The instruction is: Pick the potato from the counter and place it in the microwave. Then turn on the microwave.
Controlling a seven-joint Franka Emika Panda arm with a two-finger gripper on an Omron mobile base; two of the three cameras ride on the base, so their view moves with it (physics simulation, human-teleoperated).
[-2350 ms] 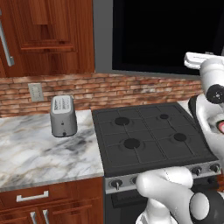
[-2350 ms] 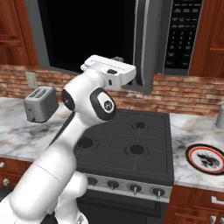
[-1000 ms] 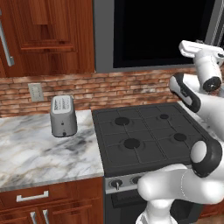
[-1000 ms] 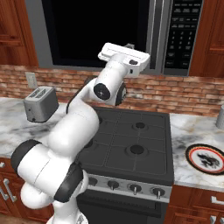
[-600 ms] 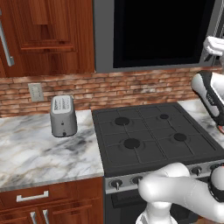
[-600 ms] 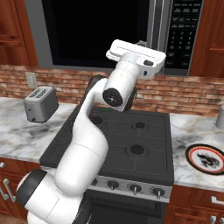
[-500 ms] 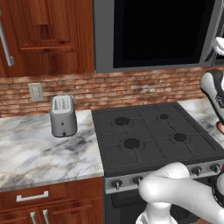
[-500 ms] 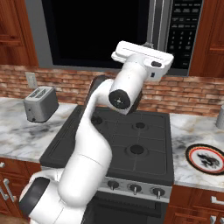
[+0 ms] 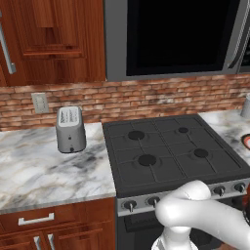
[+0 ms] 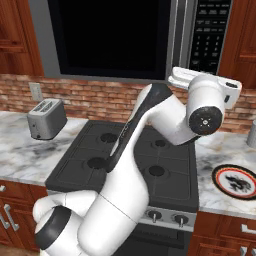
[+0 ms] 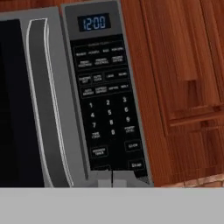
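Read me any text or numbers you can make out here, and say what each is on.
"12:00": blue clock display atop the microwave keypad.
Digits "1" to "9" and "0": white, on the keypad.
Function button labels: too blurred to read.
Plate design: no legible text.

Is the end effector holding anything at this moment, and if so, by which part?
No: the end effector's fingertips are closed with nothing between them. It faces the microwave keypad.

Kitchen count, by kind

One microwave (image 10: 115, 37), one toaster (image 9: 71, 129), one stovetop (image 9: 171, 151) with four burners, one patterned plate (image 10: 235, 182), one wall outlet (image 9: 40, 102), one marble counter (image 9: 49, 171).
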